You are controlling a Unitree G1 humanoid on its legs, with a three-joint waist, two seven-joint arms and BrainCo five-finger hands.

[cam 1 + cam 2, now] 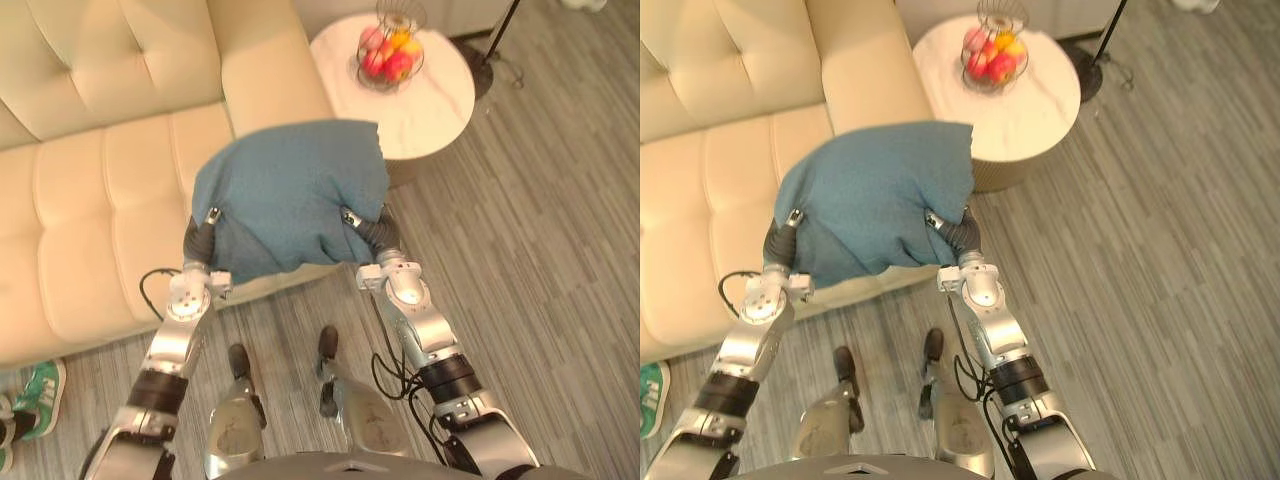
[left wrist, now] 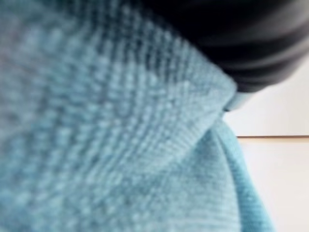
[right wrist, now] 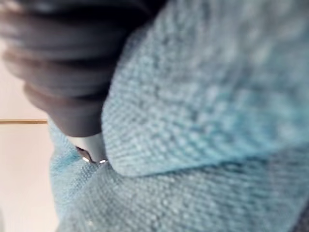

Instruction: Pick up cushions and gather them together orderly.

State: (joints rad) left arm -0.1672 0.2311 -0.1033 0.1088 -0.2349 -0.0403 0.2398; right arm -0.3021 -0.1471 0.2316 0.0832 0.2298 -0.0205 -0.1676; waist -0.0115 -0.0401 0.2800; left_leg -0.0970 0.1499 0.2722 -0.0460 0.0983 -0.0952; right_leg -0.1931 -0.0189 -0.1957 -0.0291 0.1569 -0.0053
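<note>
The cream sofa [image 1: 90, 200] fills the robot's left side. The blue knitted cushion [image 1: 290, 195] is held over the sofa's front edge, at its armrest end, between the two hands. A round white table [image 1: 430, 105] stands just beside the sofa's armrest. The left hand [image 1: 200, 238] and right hand [image 1: 378, 232] press the cushion's opposite lower sides. Their fingers are pressed into the fabric, so I cannot tell how they are set. A wire basket [image 1: 402, 16] of fruit [image 1: 388, 58] sits on the table. A green shoe [image 1: 40, 395] lies on the floor before the sofa.
</note>
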